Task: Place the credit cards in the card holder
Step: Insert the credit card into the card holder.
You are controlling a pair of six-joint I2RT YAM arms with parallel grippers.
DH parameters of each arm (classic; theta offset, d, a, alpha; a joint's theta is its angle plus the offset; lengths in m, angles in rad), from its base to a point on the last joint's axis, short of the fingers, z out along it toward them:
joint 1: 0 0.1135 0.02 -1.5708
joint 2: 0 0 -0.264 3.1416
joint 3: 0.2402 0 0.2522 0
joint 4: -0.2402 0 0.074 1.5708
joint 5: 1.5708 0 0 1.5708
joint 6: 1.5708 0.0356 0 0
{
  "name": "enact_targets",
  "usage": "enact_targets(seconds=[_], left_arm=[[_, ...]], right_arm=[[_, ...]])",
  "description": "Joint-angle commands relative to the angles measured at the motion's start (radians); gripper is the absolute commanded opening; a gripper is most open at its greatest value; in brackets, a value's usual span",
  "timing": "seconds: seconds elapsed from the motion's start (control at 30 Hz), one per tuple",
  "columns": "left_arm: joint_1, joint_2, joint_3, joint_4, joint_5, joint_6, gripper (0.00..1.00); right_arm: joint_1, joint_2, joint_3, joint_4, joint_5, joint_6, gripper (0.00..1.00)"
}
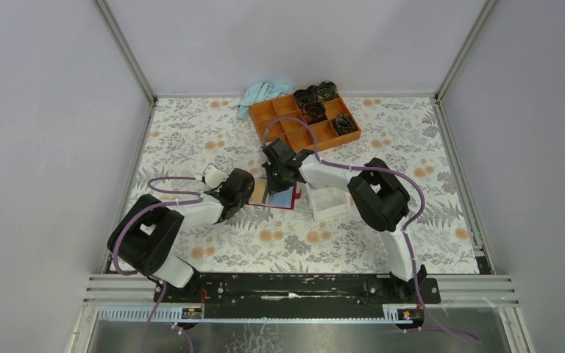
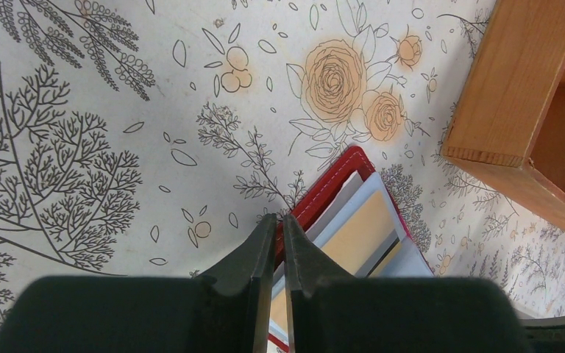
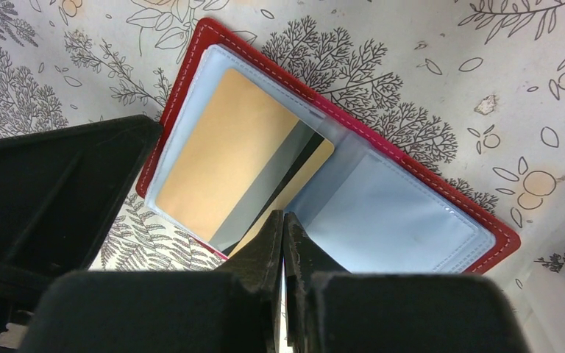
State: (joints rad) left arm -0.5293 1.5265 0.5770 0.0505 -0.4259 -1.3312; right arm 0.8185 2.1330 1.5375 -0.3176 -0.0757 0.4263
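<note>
The card holder (image 1: pixel 279 197) lies open at table centre, with a gold card (image 3: pixel 228 154) in one clear pocket. The left gripper (image 2: pixel 279 224), at the holder's 9 o'clock, pinches its red edge. The right gripper (image 3: pixel 283 220), at 12 o'clock, has its fingers pressed together above the holder's middle. A white box (image 1: pixel 329 203) sits at 3 o'clock.

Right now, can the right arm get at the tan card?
Probably yes: the right end effector, shut, sits at the tan card's exposed edge, nothing between; the left end effector only pinches the card holder's edge.
</note>
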Motion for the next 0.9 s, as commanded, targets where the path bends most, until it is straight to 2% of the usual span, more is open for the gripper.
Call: enact_targets(seconds=[0.0,0.5,0.87], left_arm=[[-0.006,0.029,-0.036,-0.061,0.032,0.018,0.15],[-0.006,0.046,-0.036,-0.049,0.041,0.020,0.15],[-0.006,0.042,-0.034,-0.055,0.035,0.018,0.15]], right_arm=[[0.010,-0.023,-0.003,-0.015,0.034,-0.008,0.04],[0.010,0.032,0.038,0.025,-0.053,0.019,0.04],[0.010,0.014,0.032,0.030,-0.038,0.017,0.04]])
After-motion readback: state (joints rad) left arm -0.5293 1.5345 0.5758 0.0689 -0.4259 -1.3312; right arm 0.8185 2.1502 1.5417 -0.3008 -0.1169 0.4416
